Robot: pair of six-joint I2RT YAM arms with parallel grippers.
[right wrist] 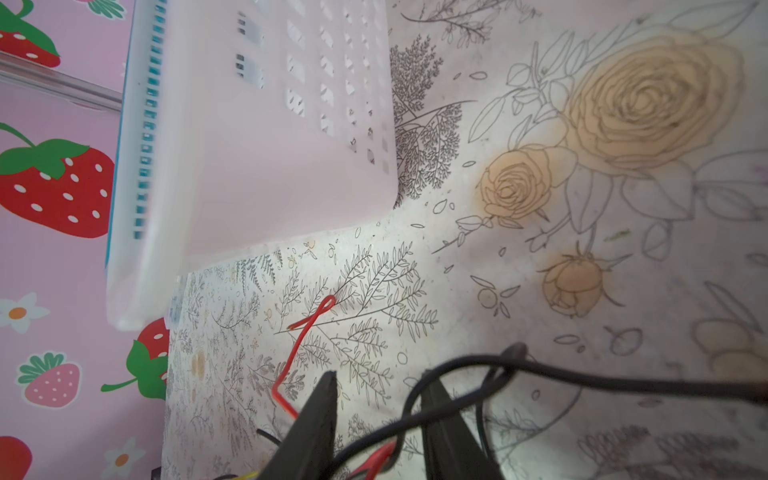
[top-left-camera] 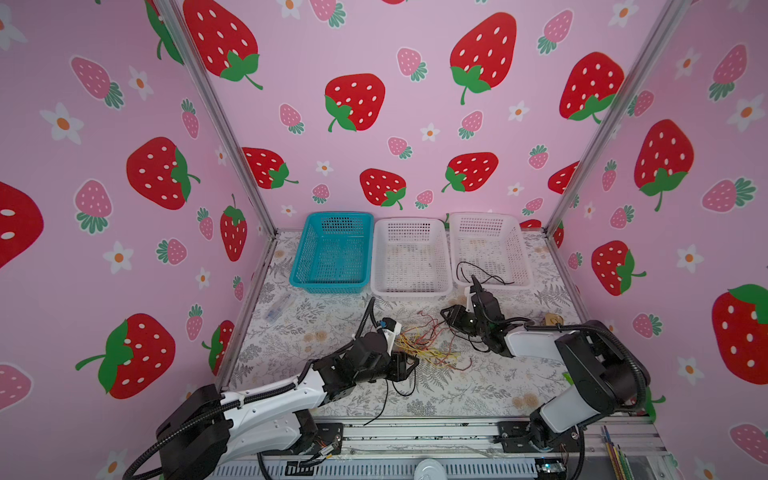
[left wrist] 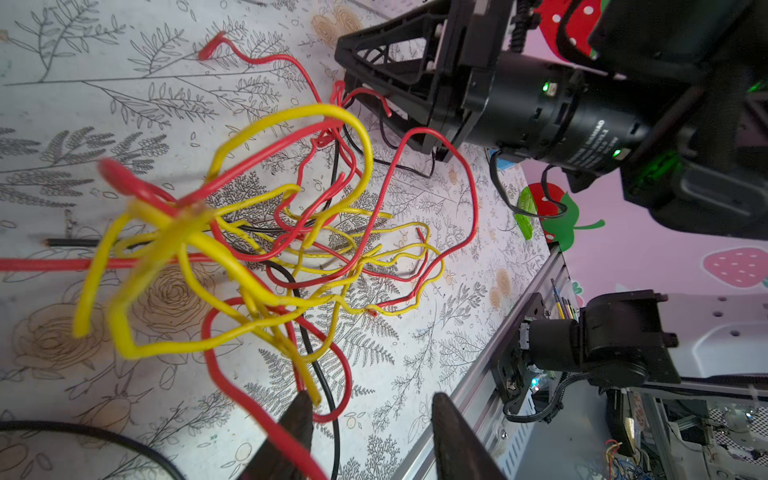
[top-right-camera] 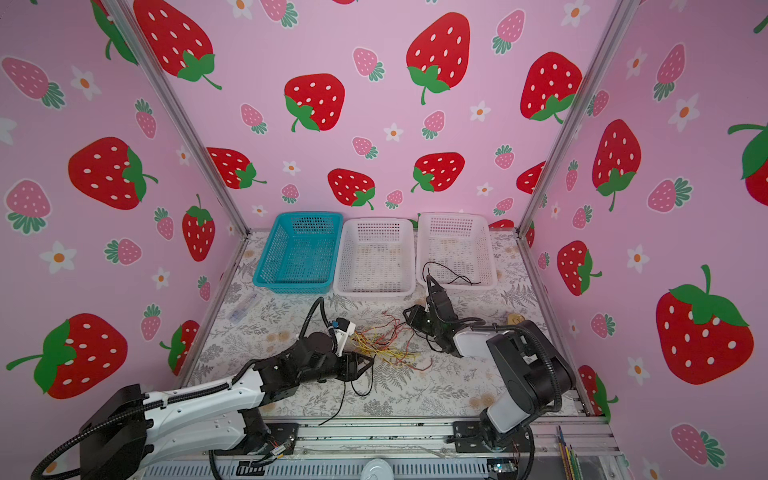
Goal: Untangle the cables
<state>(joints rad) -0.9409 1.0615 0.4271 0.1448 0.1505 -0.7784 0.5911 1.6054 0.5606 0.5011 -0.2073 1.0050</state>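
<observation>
The cables (top-left-camera: 428,345) (top-right-camera: 386,347) are a loose knot of red, yellow and black wires (left wrist: 195,245) in the middle of the floral table. My left gripper (top-left-camera: 411,362) (top-right-camera: 368,362) (left wrist: 370,415) sits at the knot's near-left side, open. A red loop lies over one finger (left wrist: 299,419) and a black wire runs just inside it. My right gripper (top-left-camera: 445,312) (top-right-camera: 408,312) (right wrist: 378,399) is at the knot's far-right side, jaws apart. A black cable (right wrist: 582,376) and a red one cross the gap between them. Another black cable (top-left-camera: 482,274) lies inside the right white basket, near its front.
Three baskets line the back: blue (top-left-camera: 328,286), white (top-left-camera: 411,291) and white (top-left-camera: 524,249). A clear syringe-like item (top-left-camera: 278,309) lies at the left, a tan object (top-left-camera: 552,320) at the right. A black wire (top-left-camera: 386,399) trails toward the front rail.
</observation>
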